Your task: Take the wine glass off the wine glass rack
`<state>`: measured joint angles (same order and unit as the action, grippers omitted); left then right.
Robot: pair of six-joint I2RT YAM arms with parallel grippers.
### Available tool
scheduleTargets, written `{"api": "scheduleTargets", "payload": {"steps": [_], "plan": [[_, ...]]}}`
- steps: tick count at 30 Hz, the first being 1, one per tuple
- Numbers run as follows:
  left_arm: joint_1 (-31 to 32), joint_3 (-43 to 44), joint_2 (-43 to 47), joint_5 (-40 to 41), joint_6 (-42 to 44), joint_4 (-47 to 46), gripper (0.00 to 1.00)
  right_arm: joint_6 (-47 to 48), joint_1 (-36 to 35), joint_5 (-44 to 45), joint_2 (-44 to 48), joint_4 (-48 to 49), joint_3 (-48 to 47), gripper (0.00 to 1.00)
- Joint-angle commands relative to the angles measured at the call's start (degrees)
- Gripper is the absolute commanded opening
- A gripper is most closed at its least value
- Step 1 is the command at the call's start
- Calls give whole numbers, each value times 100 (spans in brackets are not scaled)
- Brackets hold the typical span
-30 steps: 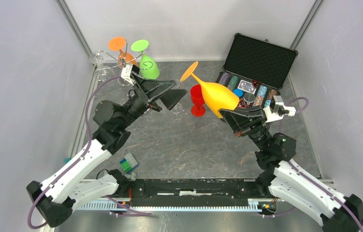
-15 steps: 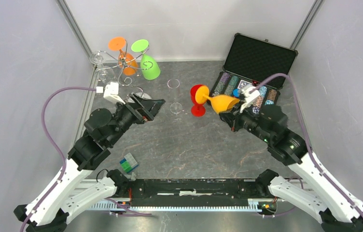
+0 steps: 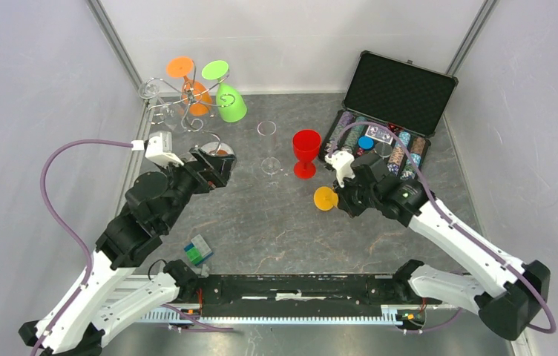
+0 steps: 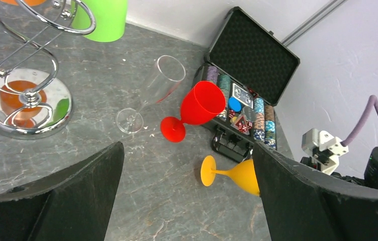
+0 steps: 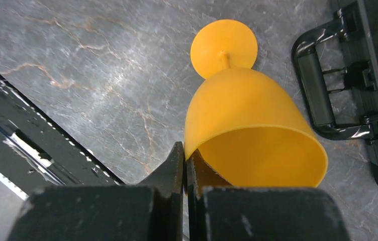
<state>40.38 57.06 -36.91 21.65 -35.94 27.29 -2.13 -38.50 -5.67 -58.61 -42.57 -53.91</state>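
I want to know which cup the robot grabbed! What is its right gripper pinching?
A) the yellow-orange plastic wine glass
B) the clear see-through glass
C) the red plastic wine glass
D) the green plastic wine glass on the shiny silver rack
A: the right gripper is shut on the rim of the yellow-orange plastic wine glass, while the red plastic wine glass stands apart, untouched.
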Motion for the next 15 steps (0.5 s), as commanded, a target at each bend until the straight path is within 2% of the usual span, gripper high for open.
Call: {"api": "scheduleTargets", "payload": {"steps": [1, 15], "plan": [[22, 43, 4, 322, 313, 13, 100, 169, 5, 189, -310, -45, -361, 0], [27, -124, 436, 411, 494, -42, 100, 160, -335, 438, -1656, -405, -1441, 0]]}}
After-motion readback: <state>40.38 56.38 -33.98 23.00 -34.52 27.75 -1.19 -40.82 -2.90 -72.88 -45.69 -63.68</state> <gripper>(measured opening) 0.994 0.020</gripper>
